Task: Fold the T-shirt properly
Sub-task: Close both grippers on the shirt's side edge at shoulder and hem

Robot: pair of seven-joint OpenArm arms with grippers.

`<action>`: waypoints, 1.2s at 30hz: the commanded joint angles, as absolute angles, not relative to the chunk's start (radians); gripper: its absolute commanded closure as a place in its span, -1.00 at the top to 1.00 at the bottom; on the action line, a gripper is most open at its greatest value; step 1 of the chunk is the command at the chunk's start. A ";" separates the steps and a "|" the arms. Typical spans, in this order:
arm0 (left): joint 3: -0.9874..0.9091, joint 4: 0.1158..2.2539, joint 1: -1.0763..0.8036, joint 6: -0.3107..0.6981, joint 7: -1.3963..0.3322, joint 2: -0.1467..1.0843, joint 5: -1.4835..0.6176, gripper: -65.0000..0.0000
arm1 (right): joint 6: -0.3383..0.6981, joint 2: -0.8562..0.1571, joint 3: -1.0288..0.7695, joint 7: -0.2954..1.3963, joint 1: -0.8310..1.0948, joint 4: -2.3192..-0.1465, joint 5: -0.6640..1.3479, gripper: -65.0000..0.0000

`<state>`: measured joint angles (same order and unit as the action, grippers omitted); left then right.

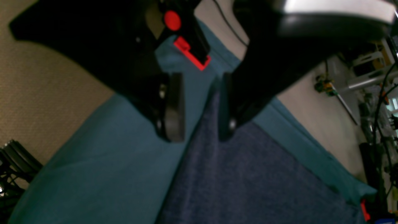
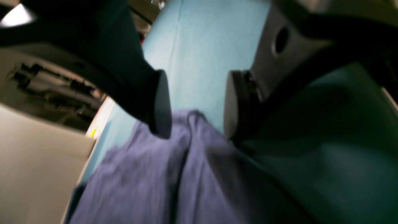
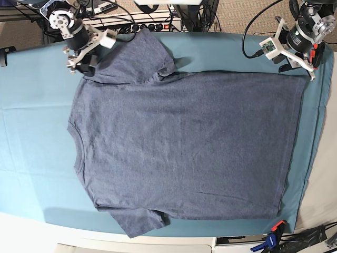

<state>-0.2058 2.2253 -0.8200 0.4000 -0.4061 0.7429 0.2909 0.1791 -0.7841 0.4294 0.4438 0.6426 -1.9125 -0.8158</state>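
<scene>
— Across the teal cloth, is the T-shirt flat?

— Yes, spread out, neck toward the right arm's side, one sleeve at each long edge.

— And at the far edge?

— Right gripper by the shoulder, jaws spread over a fold; left gripper at the hem corner, jaws parted, holding nothing.

The heathered blue-grey T-shirt lies spread flat, unfolded, sleeves out.
</scene>
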 commanded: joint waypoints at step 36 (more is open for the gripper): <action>-0.080 1.971 -0.688 0.387 -0.321 0.807 0.400 -0.39 | 0.257 -0.789 0.570 0.414 0.551 -1.904 -0.824 -1.00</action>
